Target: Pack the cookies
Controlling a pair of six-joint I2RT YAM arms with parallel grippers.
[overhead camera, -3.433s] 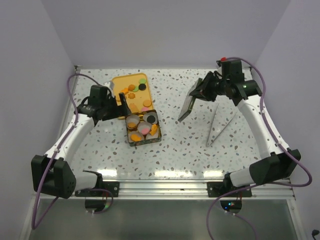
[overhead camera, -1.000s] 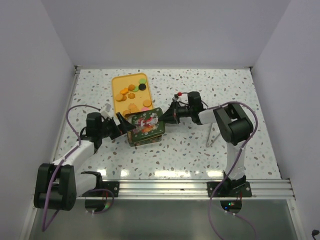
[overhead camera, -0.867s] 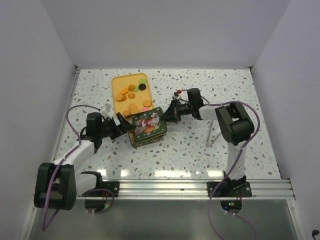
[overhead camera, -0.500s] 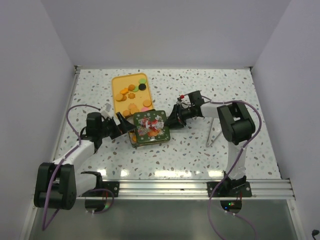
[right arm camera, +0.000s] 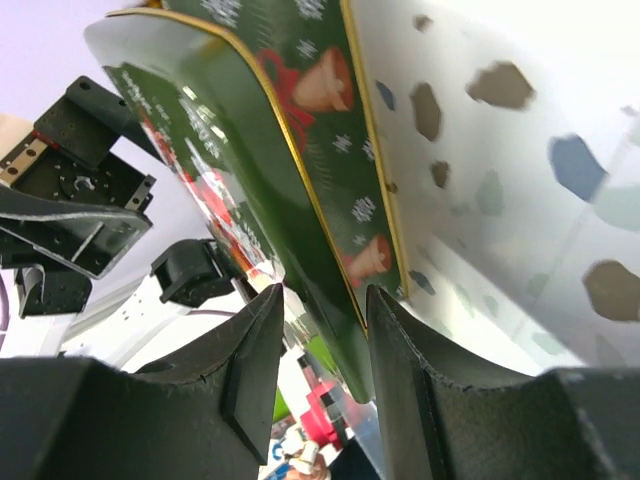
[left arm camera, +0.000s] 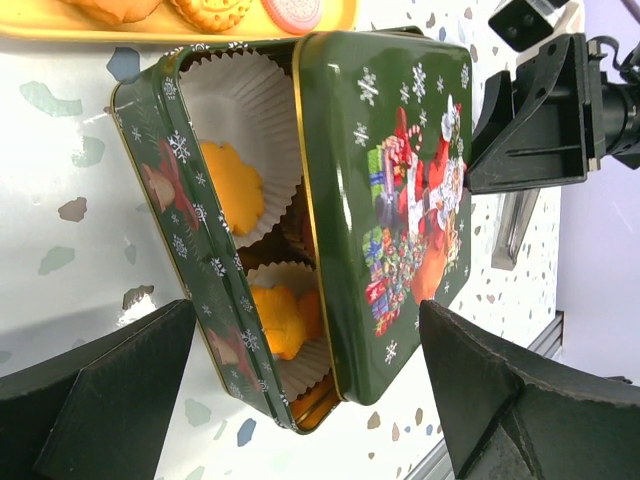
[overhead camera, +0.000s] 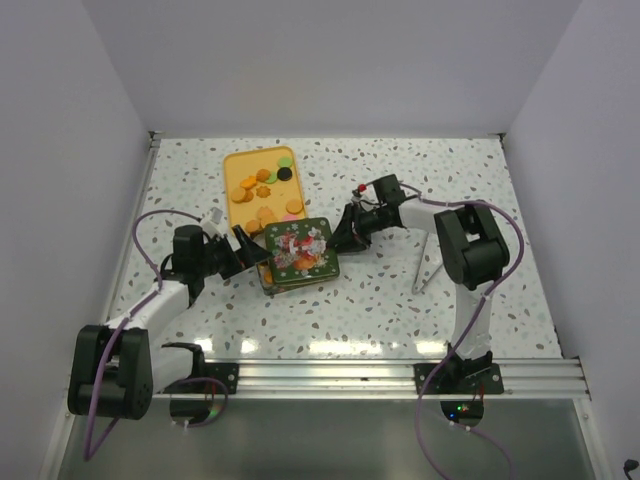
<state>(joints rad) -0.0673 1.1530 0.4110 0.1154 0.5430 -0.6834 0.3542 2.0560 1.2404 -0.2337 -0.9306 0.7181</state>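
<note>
The green Christmas tin (overhead camera: 264, 270) stands below the yellow tray (overhead camera: 238, 162), on which loose cookies (overhead camera: 265, 178) lie. Its lid (overhead camera: 300, 248) lies askew on top, shifted right, so the left side stays uncovered. In the left wrist view orange cookies (left arm camera: 232, 185) sit in white paper cups inside the tin (left arm camera: 175, 225), beside the lid (left arm camera: 385, 200). My left gripper (overhead camera: 248, 250) (left arm camera: 308, 310) is wide open at the tin's left side. My right gripper (overhead camera: 343, 232) (right arm camera: 325, 300) is open, and the lid's (right arm camera: 270, 170) right edge stands loosely between its fingers.
Metal tongs (overhead camera: 430, 255) lie on the speckled table under the right arm. The tray's near edge almost touches the tin. The two arms face each other across the tin. White walls close off the back and sides.
The right gripper carried the lid from mid-air onto the tin, then opened its jaws. The lid slid slightly right and now rests askew. The left arm moved lower.
</note>
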